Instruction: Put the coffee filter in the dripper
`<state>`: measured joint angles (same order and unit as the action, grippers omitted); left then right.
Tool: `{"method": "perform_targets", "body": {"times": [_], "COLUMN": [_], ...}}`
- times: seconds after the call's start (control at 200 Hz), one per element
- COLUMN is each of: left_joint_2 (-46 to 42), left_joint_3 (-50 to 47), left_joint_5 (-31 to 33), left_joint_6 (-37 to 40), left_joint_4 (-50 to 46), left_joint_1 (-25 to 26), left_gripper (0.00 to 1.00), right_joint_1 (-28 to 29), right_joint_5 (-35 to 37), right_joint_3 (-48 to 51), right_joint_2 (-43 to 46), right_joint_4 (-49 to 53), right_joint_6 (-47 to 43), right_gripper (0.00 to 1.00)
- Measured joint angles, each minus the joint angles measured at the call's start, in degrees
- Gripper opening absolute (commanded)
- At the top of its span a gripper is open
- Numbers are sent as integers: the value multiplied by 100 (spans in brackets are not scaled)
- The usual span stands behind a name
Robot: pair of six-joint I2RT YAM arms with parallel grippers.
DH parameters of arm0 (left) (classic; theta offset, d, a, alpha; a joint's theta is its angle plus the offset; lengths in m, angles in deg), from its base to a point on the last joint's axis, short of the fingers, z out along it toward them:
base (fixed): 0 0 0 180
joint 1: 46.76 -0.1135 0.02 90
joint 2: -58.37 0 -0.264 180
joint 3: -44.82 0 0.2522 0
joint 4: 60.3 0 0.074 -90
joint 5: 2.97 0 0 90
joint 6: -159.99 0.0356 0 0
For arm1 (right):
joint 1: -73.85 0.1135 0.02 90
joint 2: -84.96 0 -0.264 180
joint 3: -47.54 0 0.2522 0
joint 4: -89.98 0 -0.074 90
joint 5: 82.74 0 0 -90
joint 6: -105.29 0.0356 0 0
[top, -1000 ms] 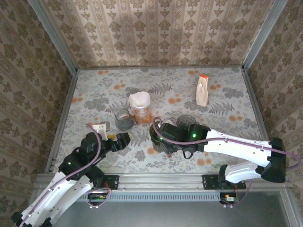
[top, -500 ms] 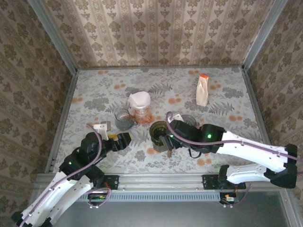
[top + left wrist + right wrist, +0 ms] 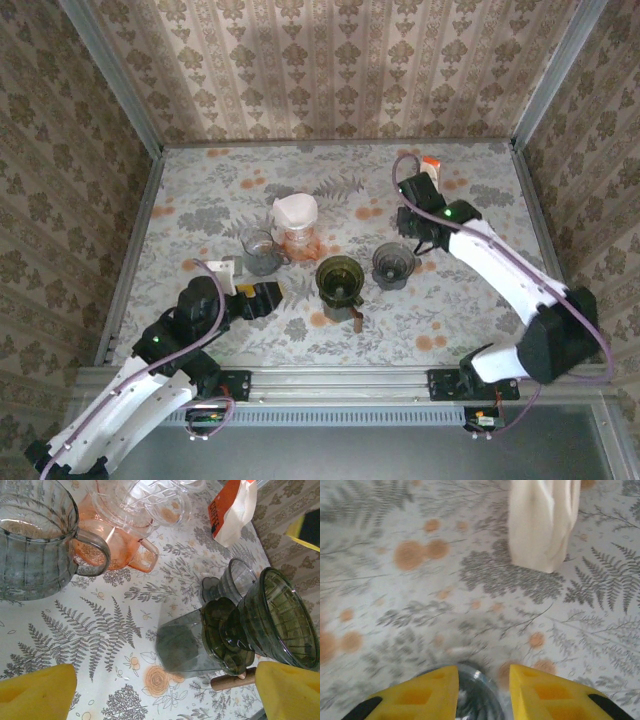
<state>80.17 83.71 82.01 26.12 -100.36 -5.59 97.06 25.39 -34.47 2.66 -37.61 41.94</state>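
— White paper coffee filter (image 3: 296,210), operator: yours sat in the top of a clear patterned glass vessel (image 3: 145,500) stacked on an orange-tinted glass mug (image 3: 120,555), near the middle of the table, and neither gripper touched it.

— From big to small, then. Your table with the floral cloth (image 3: 200,190) carried everything. Your right arm (image 3: 500,265) stretched out toward the far right; your left arm (image 3: 185,325) lay low at the near left.

— Next, your white paper bag with the orange top (image 3: 428,192) stood at the far right. Your green glass dripper (image 3: 340,277) sat on a dark glass cup (image 3: 182,647) with a wooden handle (image 3: 227,681), near the filter's stack but apart from it.

— You had a grey ribbed glass mug (image 3: 262,255) just beside the orange one, on its left. A small grey stemmed glass (image 3: 393,262) stood just beside the green dripper, on its right.

— And your grippers? Your right gripper (image 3: 482,677) hung over the far rim of that small glass, facing the bag. Its yellow fingers (image 3: 420,695) were a narrow gap apart, clamped on nothing.

— Your left gripper (image 3: 165,680) pointed at the green dripper from the near left, its jaws spread wide and empty.
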Motion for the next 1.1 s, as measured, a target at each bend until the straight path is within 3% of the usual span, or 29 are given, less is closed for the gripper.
{"method": "perform_targets", "body": {"times": [0.205, 0.515, 1.1], "left_joint_2": [0, 72, 411], "left_joint_3": [-66, -74, -79], "left_joint_5": [-109, -125, -122], "left_joint_6": [0, 0, -2], "left_joint_4": [22, 20, 98], "left_joint_1": [0, 0, 0], "left_gripper": [93, 94, 95], "right_joint_1": [-658, -979, -1075], "right_joint_5": [33, 369, 857], "right_joint_3": [-616, -2076, -2789], "right_joint_2": [-1060, -2337, -3198], "right_joint_4": [-170, -157, -83], "right_joint_6": [-393, -1060, -1781], "right_gripper": [25, 19, 20]}}
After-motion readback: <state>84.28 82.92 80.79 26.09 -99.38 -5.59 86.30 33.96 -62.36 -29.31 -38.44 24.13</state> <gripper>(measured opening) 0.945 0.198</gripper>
